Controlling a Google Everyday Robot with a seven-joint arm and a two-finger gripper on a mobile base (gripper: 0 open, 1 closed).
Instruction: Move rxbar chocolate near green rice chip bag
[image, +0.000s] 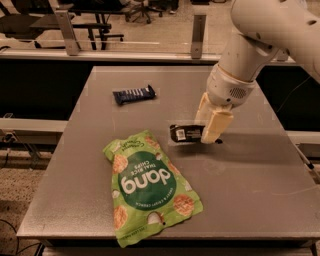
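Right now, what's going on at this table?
The robot's one arm has its pincer opening at the right end of the rxbar chocolate, near the middle of the table. The bar is just up and to the right of the green rice chip bag, close to its top edge but apart from it. A dark blue bar lies by itself farther back on the left.
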